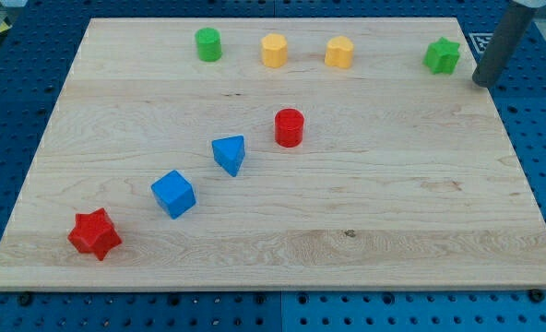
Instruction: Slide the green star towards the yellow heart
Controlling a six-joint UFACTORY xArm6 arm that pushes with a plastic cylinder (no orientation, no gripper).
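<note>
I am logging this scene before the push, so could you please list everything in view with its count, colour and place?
green star: 1, green, top right
green cylinder: 1, green, top, left of centre
yellow blocks: 2, yellow, top centre; shapes unclear, one presumably the heart
red cylinder: 1, red, centre
blue triangle: 1, blue, left of centre
blue cube: 1, blue, lower left
red star: 1, red, bottom left
board: 1, pale wood
my tip: just right of the green star, apart

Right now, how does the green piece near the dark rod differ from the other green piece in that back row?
The green star has jagged points; the green cylinder is round with a flat top. The green star sits at the view's right end of the top row, just left of my tip; the green cylinder sits at the row's left end, far from my tip. They share the same green colour, look similar in size, and both rest on the wooden board.
</note>
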